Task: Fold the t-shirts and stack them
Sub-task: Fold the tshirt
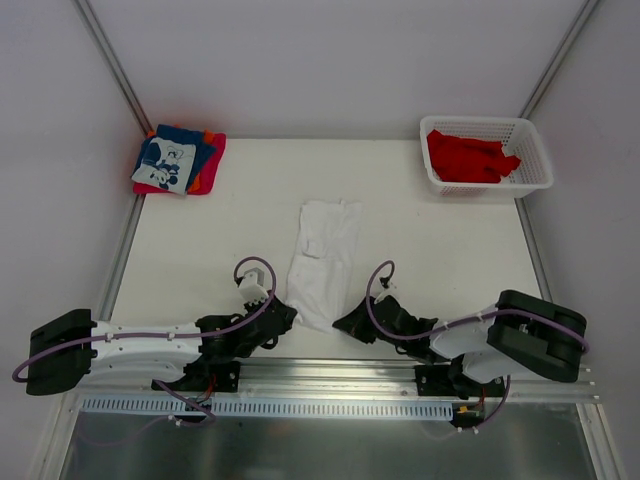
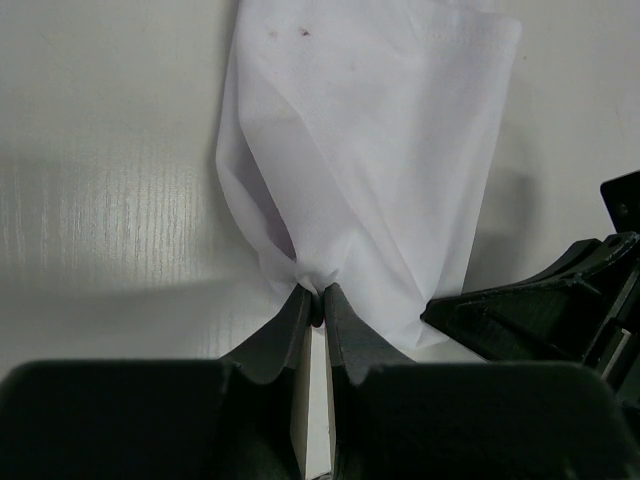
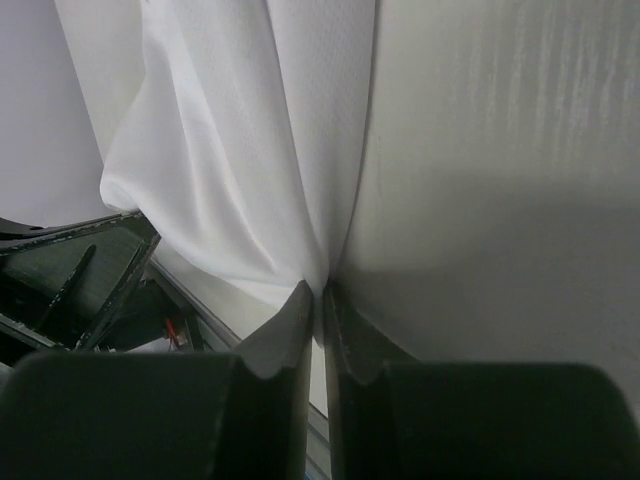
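- basket (image 1: 541,172): white plastic lattice, far right corner of the counter (image 1: 200,265), upright, open top.
- in the basket: red t-shirts (image 1: 468,158), crumpled, unfolded, bunched in a loose heap. How many there are cannot be told. Some cloth rises about to rim level on the right side.
- folded stack (image 1: 178,160): far left corner of the counter, not in any container. Blue shirt with a white print on top, red and orange edges showing underneath. Well apart from the basket.
- white t-shirt (image 1: 322,260): lies on the counter about mid-way between the two arms, folded lengthwise into a narrow strip that runs from the near edge toward the far side. Far end flat on the counter, near end gathered and pinched at both corners.
- left hand (image 2: 318,300): fingers closed tight on the near left corner of the white t-shirt, with cloth puckered into the tips. Low, at counter level.
- right hand (image 3: 318,295): fingers closed together on the near right edge of the white t-shirt, a fold of cloth running straight into the gap. Also low at the counter.
- the two hands sit close to each other at the near end of the shirt; each shows at the edge of the other wrist view.
- neither hand is near the basket or the folded stack.
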`<state>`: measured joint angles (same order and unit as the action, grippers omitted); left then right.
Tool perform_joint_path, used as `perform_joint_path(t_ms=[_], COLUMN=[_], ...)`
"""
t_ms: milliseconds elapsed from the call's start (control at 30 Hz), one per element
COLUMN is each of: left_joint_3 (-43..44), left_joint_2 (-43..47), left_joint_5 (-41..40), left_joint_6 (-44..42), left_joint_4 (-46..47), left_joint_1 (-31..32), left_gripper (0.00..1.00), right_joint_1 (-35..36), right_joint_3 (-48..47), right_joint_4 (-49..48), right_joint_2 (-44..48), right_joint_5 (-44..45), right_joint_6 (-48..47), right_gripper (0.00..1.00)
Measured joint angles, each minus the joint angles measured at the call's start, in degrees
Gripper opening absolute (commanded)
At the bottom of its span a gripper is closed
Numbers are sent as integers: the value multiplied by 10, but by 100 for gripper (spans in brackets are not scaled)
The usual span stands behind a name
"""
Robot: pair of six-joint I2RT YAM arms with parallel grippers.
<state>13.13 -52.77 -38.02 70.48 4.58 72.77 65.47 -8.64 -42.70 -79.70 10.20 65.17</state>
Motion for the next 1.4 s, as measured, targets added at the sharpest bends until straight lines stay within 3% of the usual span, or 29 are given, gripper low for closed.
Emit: perform_joint_path(t_ms=[100,300,467,600,1100,1400], left_joint_3=[0,6,51,88,164,212], left_joint_2=[0,4,13,15,-11,-25], left_joint_5=[0,4,10,9,-27,-68], left_joint_6=[0,0,-24,-54,-137,-198], left_joint_4=[1,-13,-42,-49,-71,-73], left_joint_1=[0,0,0,0,0,-8], left_gripper=[0,0,0,0,0,0], right_joint_1=[4,19,30,25,-50,-92], right_joint_3=[-3,-13,-49,-75,-215,-325], right_joint_4=[29,142,292,360,502,552], right_joint_2=[18,89,169,204,193,127], right_joint_5=[3,19,46,60,63,56], right_joint_6=[-1,-7,-30,-50,-163,-242], right_gripper=[1,0,1,1,1,0])
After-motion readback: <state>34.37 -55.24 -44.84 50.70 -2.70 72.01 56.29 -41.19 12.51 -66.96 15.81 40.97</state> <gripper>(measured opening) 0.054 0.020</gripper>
